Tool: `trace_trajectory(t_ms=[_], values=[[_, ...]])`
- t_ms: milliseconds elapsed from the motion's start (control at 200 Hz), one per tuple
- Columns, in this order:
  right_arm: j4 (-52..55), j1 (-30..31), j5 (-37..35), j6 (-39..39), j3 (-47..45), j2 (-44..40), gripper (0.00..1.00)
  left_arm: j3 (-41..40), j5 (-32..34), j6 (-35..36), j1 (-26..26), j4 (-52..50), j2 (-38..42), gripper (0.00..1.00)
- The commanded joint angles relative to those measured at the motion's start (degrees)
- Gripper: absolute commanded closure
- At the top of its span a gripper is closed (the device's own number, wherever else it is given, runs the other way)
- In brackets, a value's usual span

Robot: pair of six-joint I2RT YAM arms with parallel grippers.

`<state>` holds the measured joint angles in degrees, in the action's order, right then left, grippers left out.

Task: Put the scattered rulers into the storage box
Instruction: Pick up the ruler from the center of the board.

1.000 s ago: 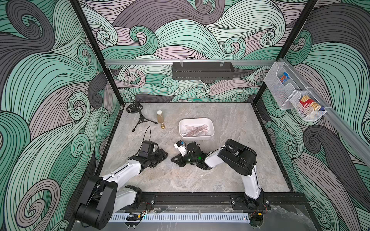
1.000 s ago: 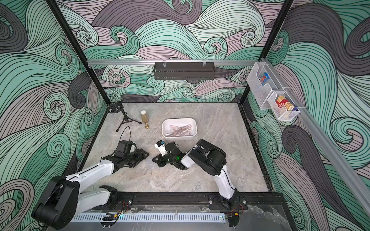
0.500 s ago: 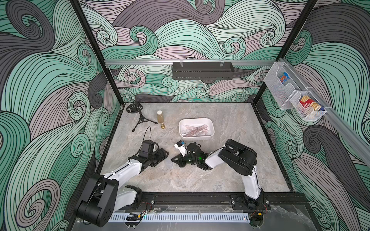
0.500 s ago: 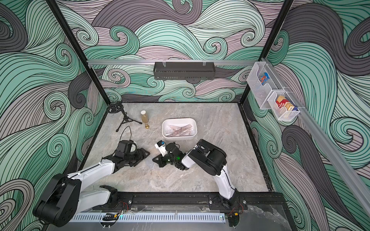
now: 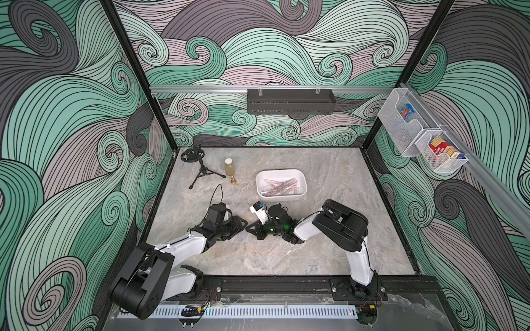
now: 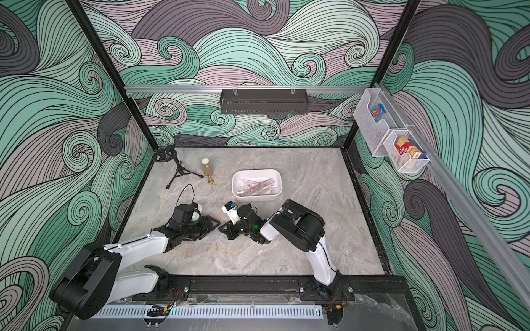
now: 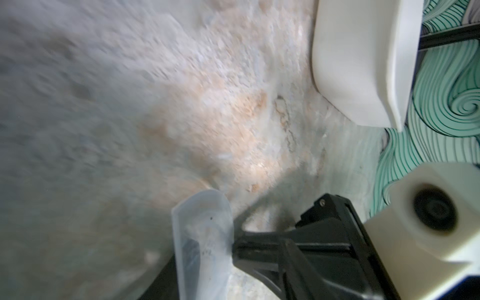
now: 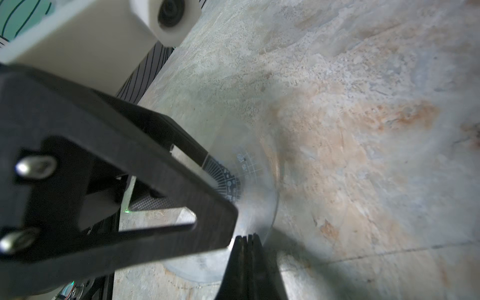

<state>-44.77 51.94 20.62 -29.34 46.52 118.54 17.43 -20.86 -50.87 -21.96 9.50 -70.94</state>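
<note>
so both arms are hunched low over the front-middle of the marbled grey stone tabletop (image 5: 315, 252), tips nearly nose to nose. The shallow white plastic storage box (image 5: 282, 197) sits just behind them, toward the back wall, and it's got a bunch of pinkish see-through plastic rulers (image 5: 279, 186) lying criss-crossed inside, long strips and at least one set square as far as I can make out

One piece is out on the table: a clear half-round plastic protractor (image 8: 259, 197), right between the two grippers. In a top view it's barely a faint smudge; the right wrist view shows its degree marks properly

The right gripper (image 5: 250, 228) has its fingers pressed fully together, and the tip is on the protractor's curved edge. Pinching it or just pressing down on it? honestly can't tell

The left gripper (image 5: 240, 226) comes in from the opposite side. There's a visible gap between its two black fingers, and they sit over the scale end of the protractor, but whether they've actually got hold of it I can't tell

Other stuff: a small black tripod (image 5: 200, 169) and a little white-capped bottle of amber liquid (image 5: 229, 169) stand at the back left, well apart from the arms
</note>
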Motion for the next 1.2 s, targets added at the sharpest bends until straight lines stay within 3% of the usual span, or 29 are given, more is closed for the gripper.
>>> trace_trajectory(t_ms=[0,245,405,575,700,851,1026,1196], values=[[8.5,-0.2,-1.6,0.1,-1.7,3.3,1.0,-1.7,0.4,-0.8,-0.8,-5.6,-1.5,0.61],[9.0,-1.9,0.9,0.5,-3.2,-3.9,1.0,2.0,1.0,2.1,-0.8,-8.7,-1.6,1.0],[9.3,-5.6,5.9,0.0,-5.8,-14.8,1.0,6.8,-4.3,5.7,-0.6,-8.9,-1.2,1.0],[7.6,-12.9,18.9,-3.7,-7.4,-22.3,0.79,10.9,-18.4,7.9,-0.4,-2.4,0.6,1.0],[2.6,-16.1,27.8,-9.0,-7.8,-24.4,0.63,11.9,-26.3,5.7,-0.2,5.3,1.7,1.0],[-4.7,-17.7,31.3,-15.8,-8.6,-24.6,0.55,11.8,-32.0,2.5,-0.1,14.3,1.5,1.0],[-10.7,-17.8,33.9,-20.8,-7.6,-22.5,0.57,10.2,-35.1,-0.8,-0.1,22.4,1.1,1.0],[-18.3,-17.8,35.5,-26.4,-7.1,-20.4,0.74,9.1,-35.9,-2.3,-0.2,25.8,0.7,1.0]])
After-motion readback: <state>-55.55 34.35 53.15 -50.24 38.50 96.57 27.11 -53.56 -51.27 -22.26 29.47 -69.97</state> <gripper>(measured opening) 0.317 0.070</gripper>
